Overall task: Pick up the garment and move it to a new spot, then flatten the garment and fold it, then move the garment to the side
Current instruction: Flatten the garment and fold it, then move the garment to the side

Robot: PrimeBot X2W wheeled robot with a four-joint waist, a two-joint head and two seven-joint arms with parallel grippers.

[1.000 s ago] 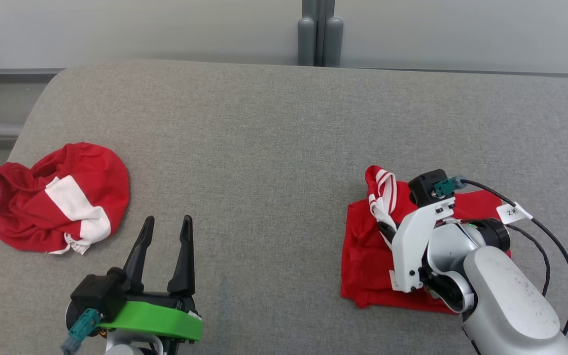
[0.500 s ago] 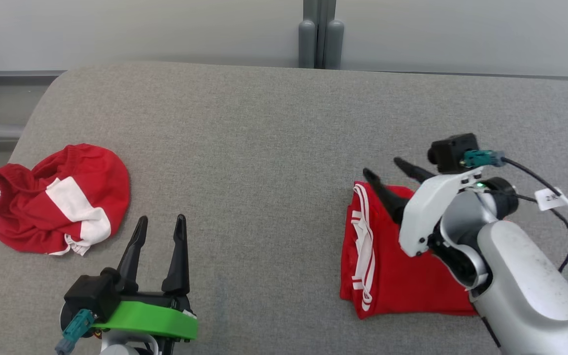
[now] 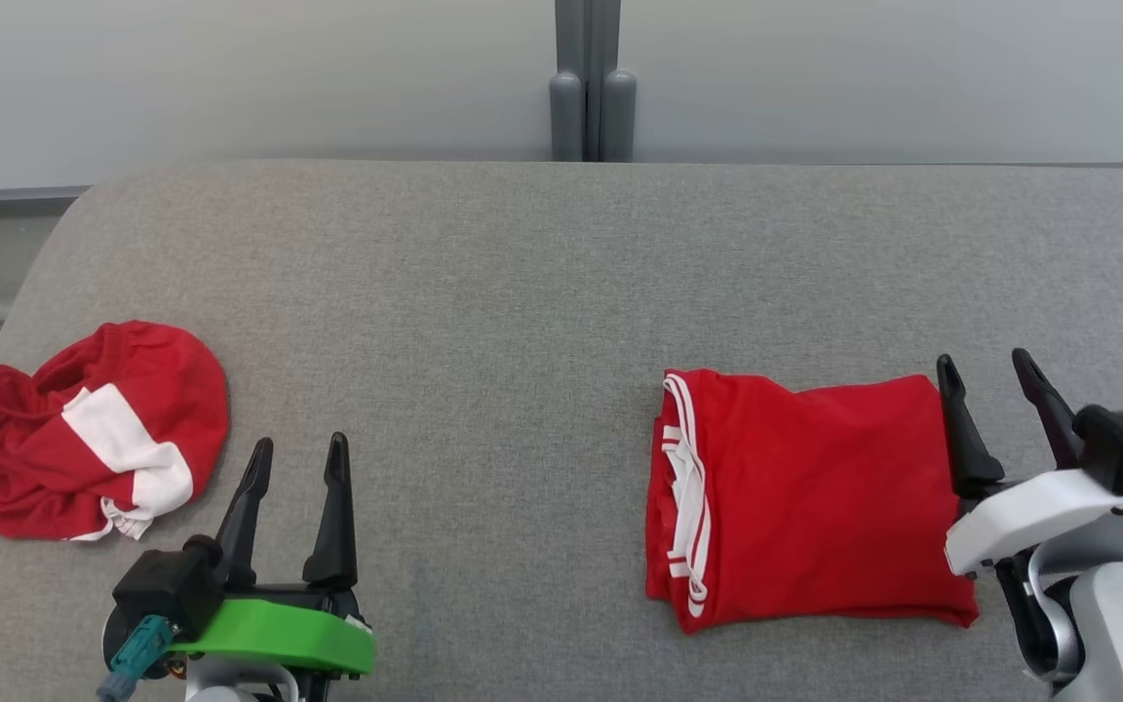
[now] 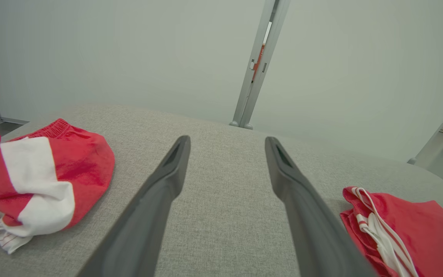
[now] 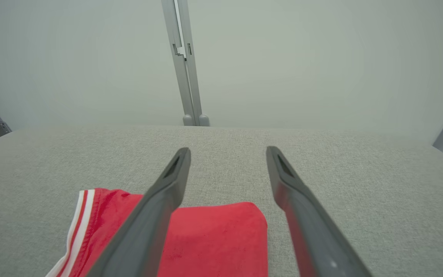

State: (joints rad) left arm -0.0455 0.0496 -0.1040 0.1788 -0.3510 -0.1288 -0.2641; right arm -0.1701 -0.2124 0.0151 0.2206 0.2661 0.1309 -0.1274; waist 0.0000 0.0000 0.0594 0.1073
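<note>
While its fingers stand spread and empty, the right gripper (image 3: 983, 358) hovers at the right edge of the folded red garment (image 3: 805, 497); the left gripper (image 3: 299, 442), likewise spread and empty, sits near a crumpled red-and-white garment (image 3: 84, 429) to its left, on the grey cushion (image 3: 522, 292).

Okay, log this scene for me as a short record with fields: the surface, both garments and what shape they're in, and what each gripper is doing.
surface: grey fabric-covered table
folded garment: red with white stripes, folded flat, on the robot's right side
crumpled garment: red and white, bunched up, near the table's left edge
left gripper: open, empty, between the two garments
right gripper: open, empty, by the folded garment's right edge
</note>
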